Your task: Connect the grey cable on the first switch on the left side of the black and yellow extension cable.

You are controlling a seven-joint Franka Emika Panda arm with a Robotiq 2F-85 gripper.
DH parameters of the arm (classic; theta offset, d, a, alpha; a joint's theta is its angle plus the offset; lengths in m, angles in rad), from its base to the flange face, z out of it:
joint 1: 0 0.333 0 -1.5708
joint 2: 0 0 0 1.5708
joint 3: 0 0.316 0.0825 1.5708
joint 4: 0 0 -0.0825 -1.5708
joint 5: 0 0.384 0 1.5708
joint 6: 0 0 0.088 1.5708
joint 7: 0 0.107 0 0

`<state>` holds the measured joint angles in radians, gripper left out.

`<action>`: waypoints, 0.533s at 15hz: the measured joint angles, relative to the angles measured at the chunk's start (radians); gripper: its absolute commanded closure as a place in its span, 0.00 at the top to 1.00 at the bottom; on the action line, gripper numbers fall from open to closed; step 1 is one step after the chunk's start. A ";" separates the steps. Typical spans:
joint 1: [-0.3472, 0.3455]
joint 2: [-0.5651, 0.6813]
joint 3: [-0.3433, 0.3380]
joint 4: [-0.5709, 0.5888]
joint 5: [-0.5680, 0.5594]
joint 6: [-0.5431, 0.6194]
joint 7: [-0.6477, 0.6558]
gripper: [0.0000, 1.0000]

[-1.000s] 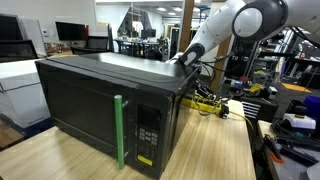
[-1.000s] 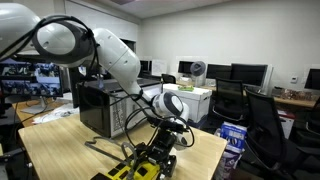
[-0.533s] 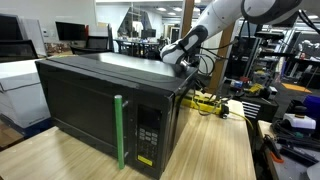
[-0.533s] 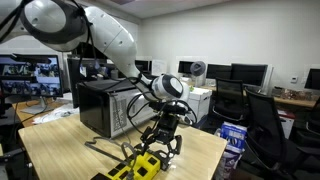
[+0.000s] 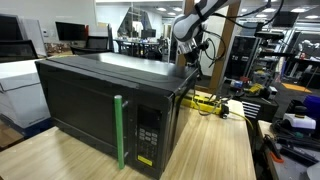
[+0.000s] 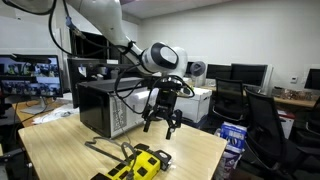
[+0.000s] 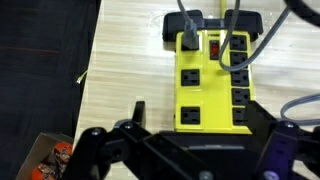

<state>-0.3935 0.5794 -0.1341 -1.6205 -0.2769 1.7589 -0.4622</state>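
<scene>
The gripper point(image 6: 160, 127) hangs in the air above the wooden bench point(image 6: 60, 150), with its fingers point(image 6: 148, 123) spread apart and holding nothing. The black and yellow extension cable point(image 7: 210, 85) lies flat on the bench below the gripper, near the black microwave point(image 5: 100, 100). A dark plug point(image 7: 186, 40) sits in a socket beside its red switch point(image 7: 212, 45).

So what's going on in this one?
A robot arm's gripper hovers open and empty above a yellow power strip that lies on a wooden table beside a black microwave. The wrist view shows one plug seated in one of the strip's sockets at its far end. Nothing is being held at this moment.
</scene>
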 measured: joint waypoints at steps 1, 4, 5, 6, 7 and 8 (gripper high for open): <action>-0.001 -0.058 -0.002 -0.062 0.035 0.052 0.014 1.00; 0.011 -0.217 -0.003 -0.243 0.080 0.222 0.056 1.00; 0.018 -0.255 -0.005 -0.291 0.080 0.271 0.069 1.00; 0.028 -0.302 -0.008 -0.352 0.080 0.331 0.083 1.00; 0.037 -0.335 -0.012 -0.399 0.080 0.376 0.092 1.00; 0.047 -0.372 -0.017 -0.455 0.080 0.429 0.102 1.00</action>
<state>-0.3464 0.2071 -0.1511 -2.0752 -0.1971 2.1876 -0.3600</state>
